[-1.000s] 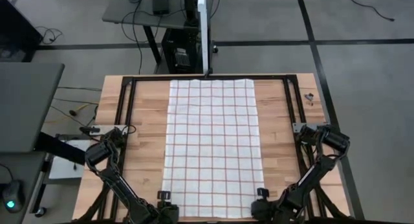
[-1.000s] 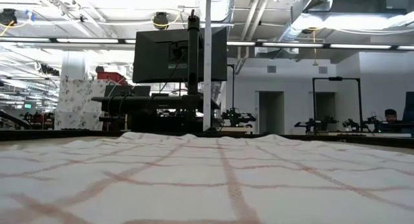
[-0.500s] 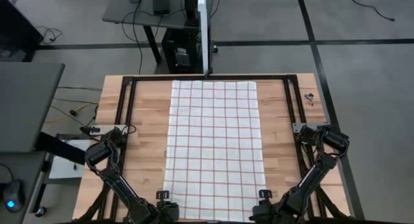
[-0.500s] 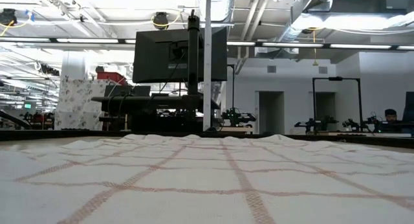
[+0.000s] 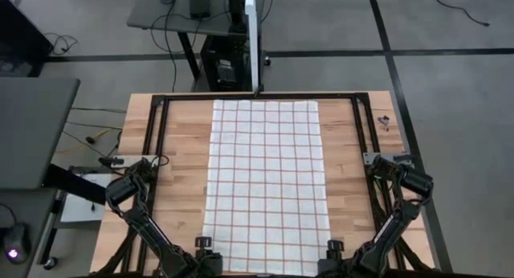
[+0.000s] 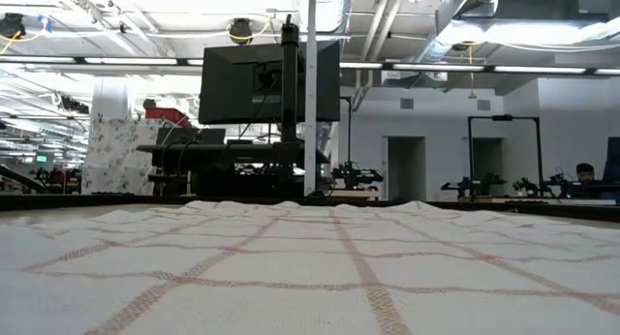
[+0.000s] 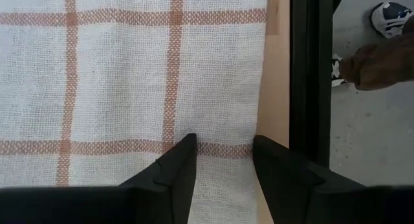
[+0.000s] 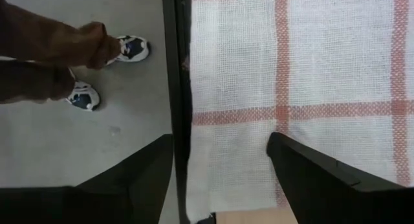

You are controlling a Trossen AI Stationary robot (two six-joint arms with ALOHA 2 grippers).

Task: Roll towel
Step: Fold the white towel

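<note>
The towel (image 5: 265,181), white with a grid of reddish-brown lines, lies spread flat down the middle of the wooden table, from its far edge to its near edge. In the low view the towel (image 6: 310,267) fills the foreground. My left gripper (image 5: 206,250) stands open at the near left corner, pointing down. In its wrist view the left gripper (image 7: 223,153) has one finger on each side of the towel's near edge (image 7: 259,88). My right gripper (image 5: 333,252) is wide open at the near right corner. In its wrist view the right gripper (image 8: 220,153) spans that near edge (image 8: 191,88). My left gripper points down at the towel's near edge beside the left corner, with flat cloth (image 7: 223,120) in the gap between the fingers. I cannot tell whether the fingertips (image 7: 184,153) touch the cloth.
A black metal frame (image 5: 257,94) runs round the table top, and its near rail (image 7: 310,75) lies just beyond the towel's edge. Small hardware (image 5: 384,121) sits at the far right of the table. A person's shoes (image 8: 132,49) stand on the floor past the near rail.
My right gripper has gone a little toward the table's right and near edges. The towel's near right corner has shifted rightward with it. The towel's near part has sunk lower and flatter; its far part has shifted slightly nearer and rightward.
</note>
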